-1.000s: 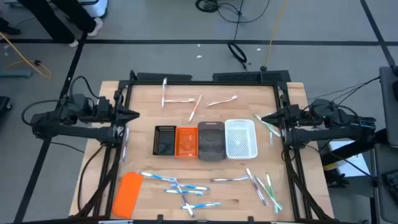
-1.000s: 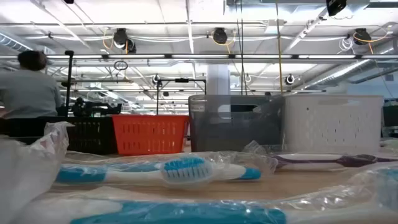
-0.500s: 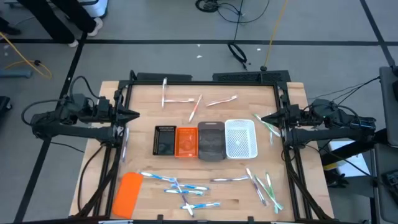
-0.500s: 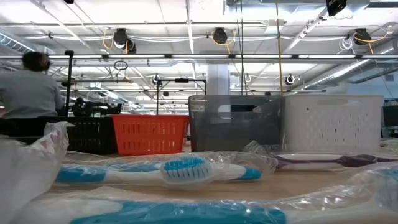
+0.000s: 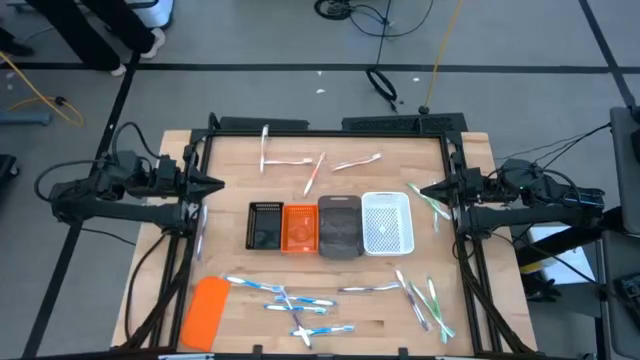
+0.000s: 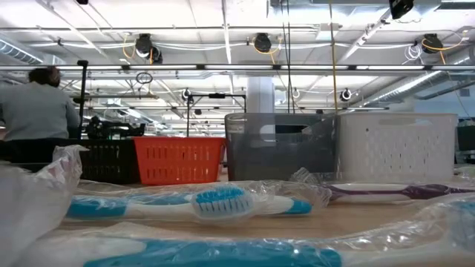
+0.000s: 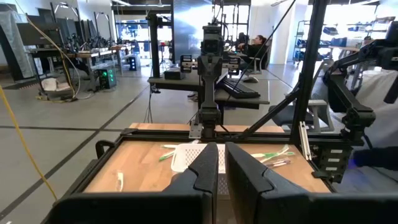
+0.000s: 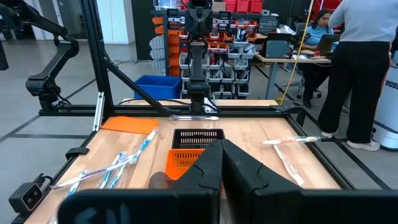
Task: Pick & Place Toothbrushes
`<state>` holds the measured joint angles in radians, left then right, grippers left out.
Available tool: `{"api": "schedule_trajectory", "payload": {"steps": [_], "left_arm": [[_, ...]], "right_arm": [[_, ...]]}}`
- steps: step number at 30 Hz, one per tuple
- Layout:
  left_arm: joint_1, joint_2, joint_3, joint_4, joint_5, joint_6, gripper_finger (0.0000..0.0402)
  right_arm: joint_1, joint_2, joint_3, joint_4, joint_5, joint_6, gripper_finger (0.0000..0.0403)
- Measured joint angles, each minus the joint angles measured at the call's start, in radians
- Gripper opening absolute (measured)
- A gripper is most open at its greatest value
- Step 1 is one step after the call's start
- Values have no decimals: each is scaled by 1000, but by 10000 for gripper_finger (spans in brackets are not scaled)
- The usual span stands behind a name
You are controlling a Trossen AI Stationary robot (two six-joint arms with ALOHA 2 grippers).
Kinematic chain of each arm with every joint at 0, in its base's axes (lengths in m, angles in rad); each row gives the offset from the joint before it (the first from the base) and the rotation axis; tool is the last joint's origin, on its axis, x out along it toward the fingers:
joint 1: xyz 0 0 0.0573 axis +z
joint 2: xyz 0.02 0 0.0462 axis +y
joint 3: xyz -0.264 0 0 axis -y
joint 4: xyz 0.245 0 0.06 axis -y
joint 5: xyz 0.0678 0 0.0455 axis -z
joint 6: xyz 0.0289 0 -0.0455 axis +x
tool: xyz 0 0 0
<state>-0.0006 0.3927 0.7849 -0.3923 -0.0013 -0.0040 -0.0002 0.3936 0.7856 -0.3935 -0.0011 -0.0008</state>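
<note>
Waiting closed at table edges, left end effector [image 5: 218, 184], right end effector [image 5: 415, 187], toothbrushes [image 5: 283, 295] wrapped, seemingly unlabelled

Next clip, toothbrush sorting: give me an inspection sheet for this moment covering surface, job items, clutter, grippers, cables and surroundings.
Surface: wooden table, flat, framed by dark rails.
Job's things: toothbrushes scattered near the table's edges, in clear wrappers; black tray, orange tray, grey tray and white tray stand in a row at the centre, nothing visible inside them.
Clutter: flat orange slab at one corner.
Grippers: left gripper at the left edge, nearly shut, empty; right gripper at the right edge, shut, empty.
Cables: yellow cord and a dark cable on the floor.
Surroundings: person behind the table.
</note>
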Motion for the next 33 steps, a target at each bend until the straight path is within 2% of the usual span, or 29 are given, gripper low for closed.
{"api": "schedule_trajectory", "payload": {"steps": [33], "left_arm": [[0,0,0,0,0,0,31]], "right_arm": [[0,0,0,19,0,0,0]]}}
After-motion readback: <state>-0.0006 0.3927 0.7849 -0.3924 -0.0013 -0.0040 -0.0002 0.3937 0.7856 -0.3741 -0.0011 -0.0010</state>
